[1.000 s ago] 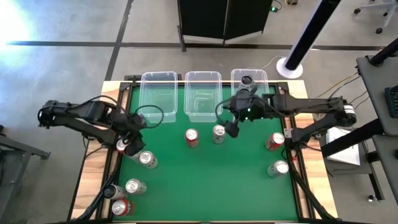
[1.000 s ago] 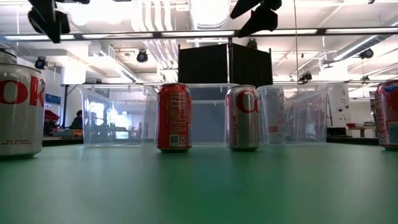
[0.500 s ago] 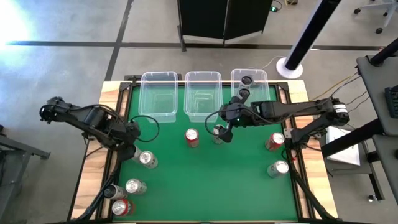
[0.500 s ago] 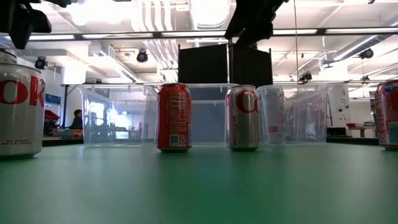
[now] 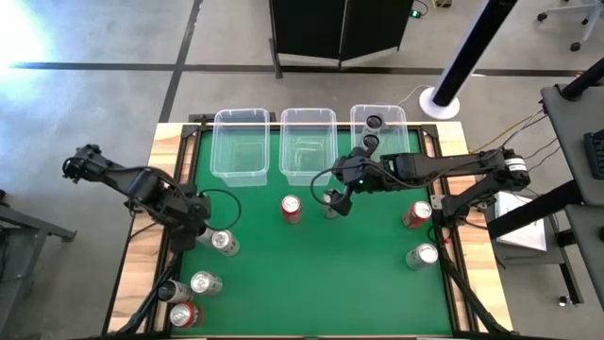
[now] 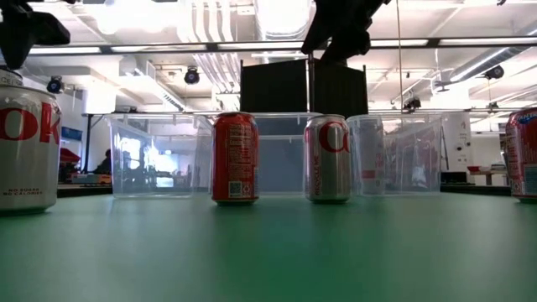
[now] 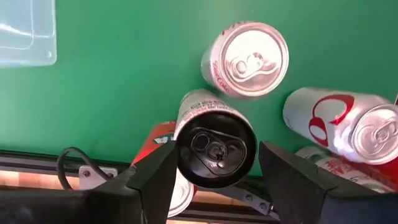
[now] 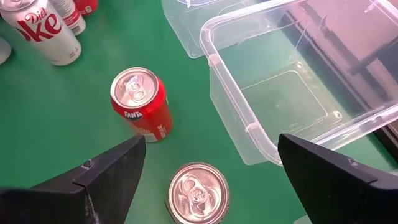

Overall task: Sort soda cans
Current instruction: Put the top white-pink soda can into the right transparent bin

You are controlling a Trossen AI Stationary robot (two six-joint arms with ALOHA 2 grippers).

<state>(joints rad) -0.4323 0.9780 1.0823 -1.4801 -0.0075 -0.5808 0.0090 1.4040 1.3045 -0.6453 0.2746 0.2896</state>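
High view: the soda cans are scattered over the green table; three clear bins stand along the far edge, the right one holding a dark can; the right gripper is held over a silver can beside a red can; the left gripper is held low at the left edge, its arm bent outward.

Low view: the red can and silver can are seen upright, slightly apart.

Left wrist view: a dark can is framed between parted fingers, not visibly touched.

Right wrist view: the fingers are spread wide above the silver can's top.

The cans are judged rigid, smooth and slippery, dentable if empty; hold is best taken around the mid-wall.
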